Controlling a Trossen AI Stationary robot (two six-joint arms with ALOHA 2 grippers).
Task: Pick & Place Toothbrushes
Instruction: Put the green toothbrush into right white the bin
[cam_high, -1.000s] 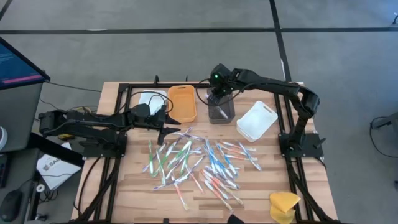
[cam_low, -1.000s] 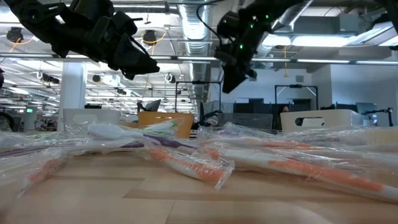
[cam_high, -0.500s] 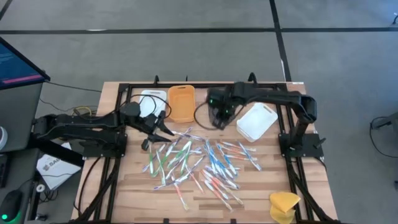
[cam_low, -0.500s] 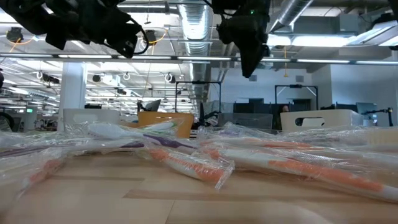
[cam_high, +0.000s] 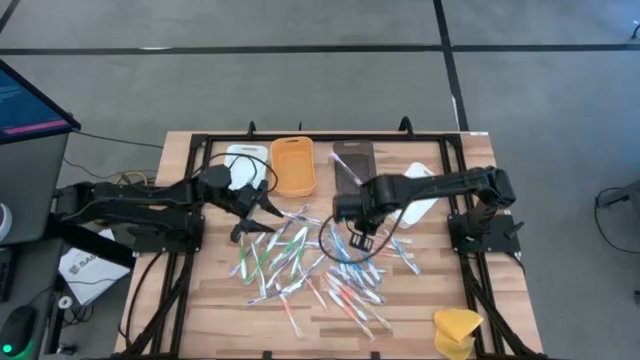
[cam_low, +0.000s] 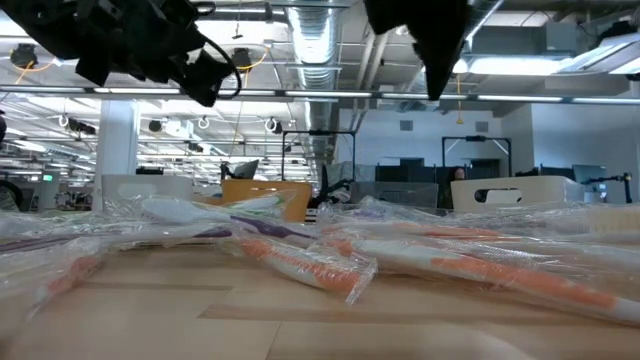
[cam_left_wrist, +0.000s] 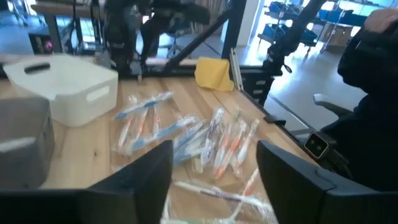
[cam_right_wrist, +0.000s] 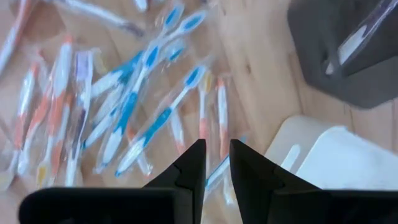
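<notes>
- The wrapped toothbrushes (cam_high: 315, 258), thin plastic sticks with blue, green, pink and white handles, lie scattered across the middle of the pale wooden table (cam_high: 215, 310).
- The left gripper (cam_high: 252, 215) hovers at the left edge of that pile, just in front of the small white tray (cam_high: 241, 160); in its wrist view the two dark fingers (cam_left_wrist: 146, 177) stand wide apart with nothing between them.
- The right gripper (cam_high: 356, 240) hangs over the right half of the pile, above blue-handled brushes; its fingers (cam_right_wrist: 191, 165) sit narrow, only a slim gap between them, and nothing is in them.
- Behind the pile, along the far side, an orange rectangular tray (cam_high: 293, 166) sits beside the white one.
- A dark brown tray (cam_high: 353, 162) next to it has one pale stick leaning inside.
- A larger white bin (cam_high: 420, 192) lies partly under the right arm.
- A yellow sponge-like lump (cam_high: 457, 331) rests at the near right corner, well apart from the brushes.
</notes>
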